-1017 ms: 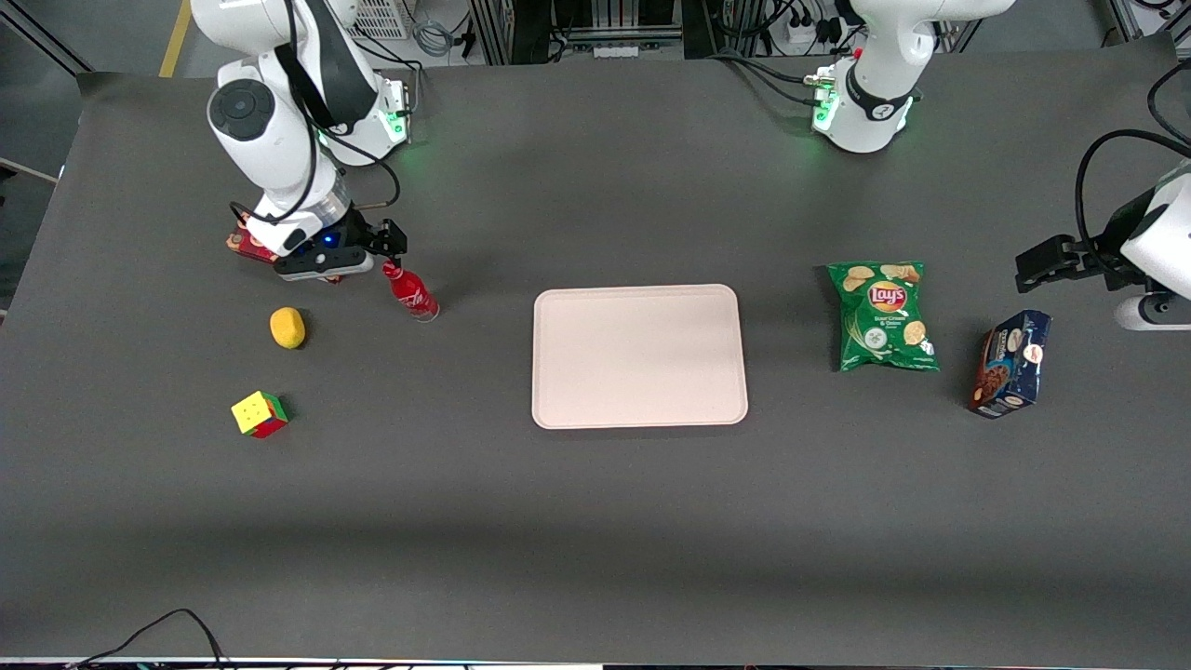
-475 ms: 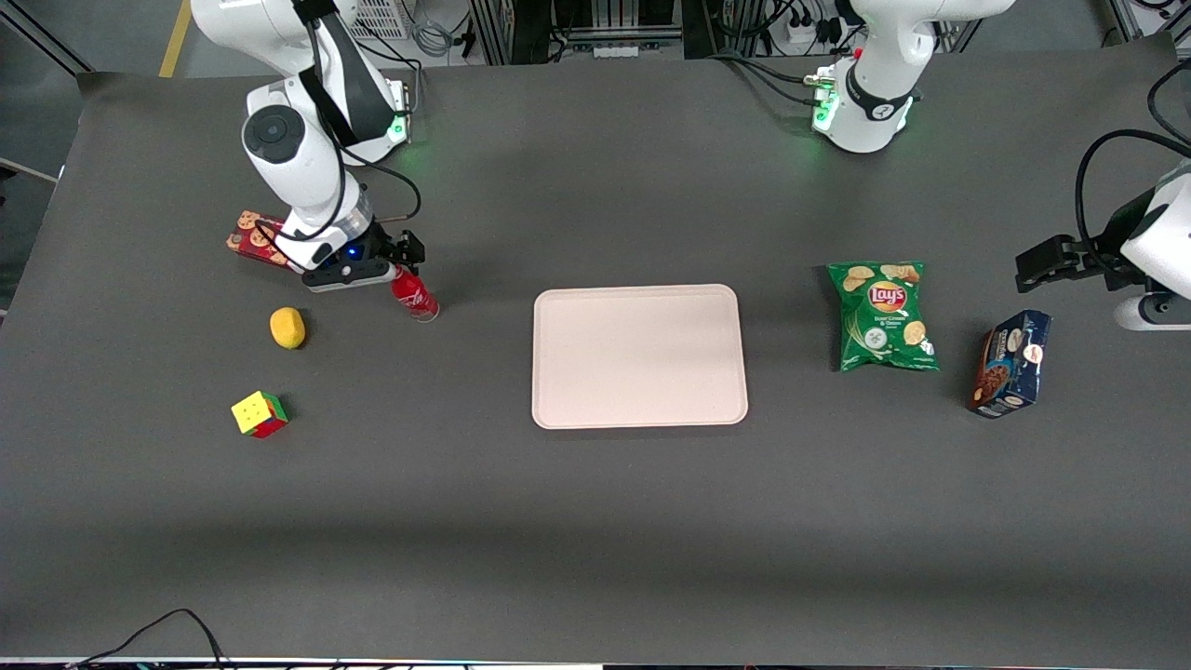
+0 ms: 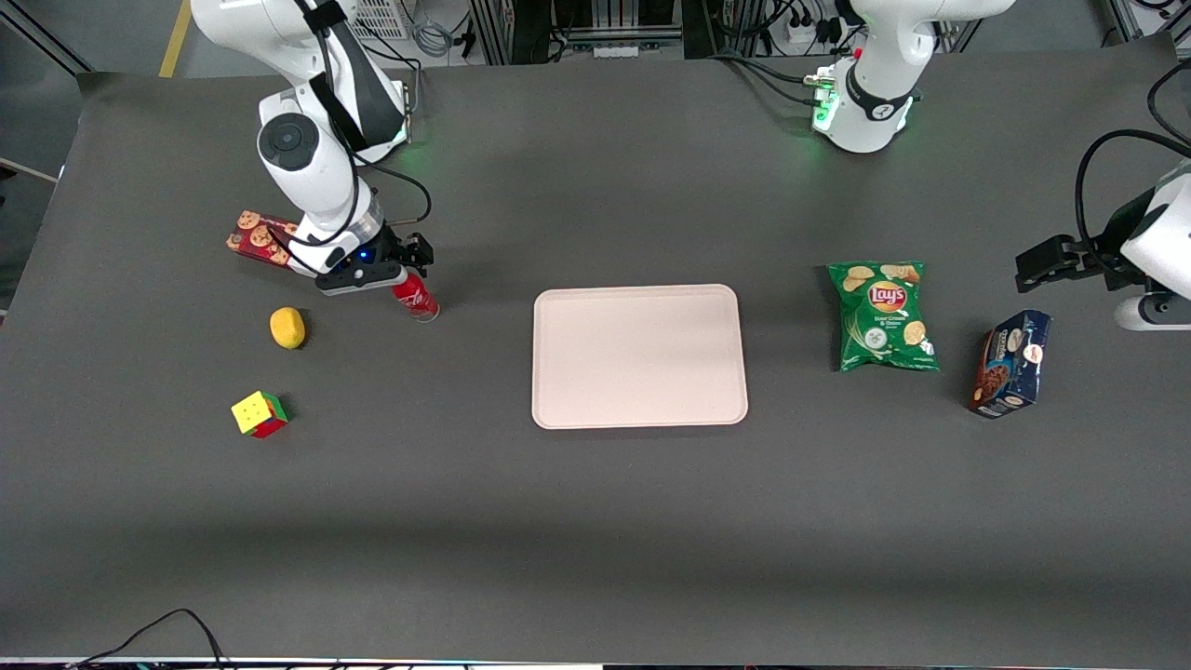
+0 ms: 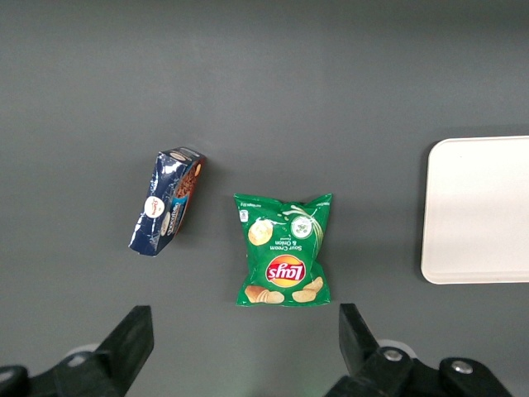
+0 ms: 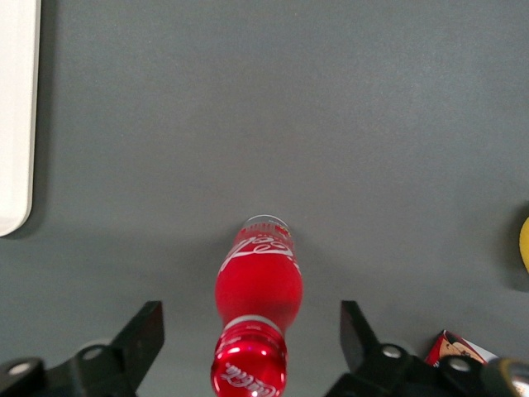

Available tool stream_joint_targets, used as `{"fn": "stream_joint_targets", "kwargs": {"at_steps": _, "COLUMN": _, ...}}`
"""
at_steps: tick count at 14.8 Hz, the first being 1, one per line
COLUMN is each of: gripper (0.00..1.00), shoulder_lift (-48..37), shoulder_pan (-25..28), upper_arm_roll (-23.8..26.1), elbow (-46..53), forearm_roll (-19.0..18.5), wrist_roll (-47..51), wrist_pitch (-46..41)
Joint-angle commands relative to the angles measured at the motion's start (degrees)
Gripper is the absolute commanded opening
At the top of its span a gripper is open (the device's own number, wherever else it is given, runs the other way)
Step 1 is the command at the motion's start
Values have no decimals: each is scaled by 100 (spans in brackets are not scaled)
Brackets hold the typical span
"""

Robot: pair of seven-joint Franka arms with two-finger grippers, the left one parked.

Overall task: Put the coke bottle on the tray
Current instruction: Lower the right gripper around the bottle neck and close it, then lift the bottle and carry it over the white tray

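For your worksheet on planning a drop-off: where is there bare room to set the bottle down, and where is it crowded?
The tray is bare throughout. Bare table lies between bottle and tray, and between tray and chips. It is crowded by the open claw astride the bottle's cap: cookie box, lemon, cube.

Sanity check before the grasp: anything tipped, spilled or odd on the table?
Nothing stands out. The coke bottle stands upright and capped on the table between the open claw fingers, not yet gripped. The tray lies flat and bare. No spills or damage visible.
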Motion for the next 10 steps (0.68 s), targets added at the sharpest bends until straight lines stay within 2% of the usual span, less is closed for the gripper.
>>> {"fn": "stream_joint_targets", "kwargs": {"at_steps": 1, "gripper": 83, "shoulder_lift": -76, "shoulder_pan": 41, "upper_arm_roll": 11, "elbow": 29, "forearm_roll": 75, "wrist_roll": 97, "wrist_pitch": -180}}
{"fn": "stream_joint_targets", "kwargs": {"at_steps": 6, "gripper": 58, "shoulder_lift": -129, "shoulder_pan": 41, "upper_arm_roll": 3, "elbow": 38, "forearm_roll": 83, "wrist_roll": 89, "wrist_pitch": -330}}
{"fn": "stream_joint_targets", "kwargs": {"at_steps": 10, "gripper": 21, "shoulder_lift": -208, "shoulder_pan": 41, "upper_arm_roll": 3, "elbow": 73, "forearm_roll": 83, "wrist_roll": 80, "wrist_pitch": -462}}
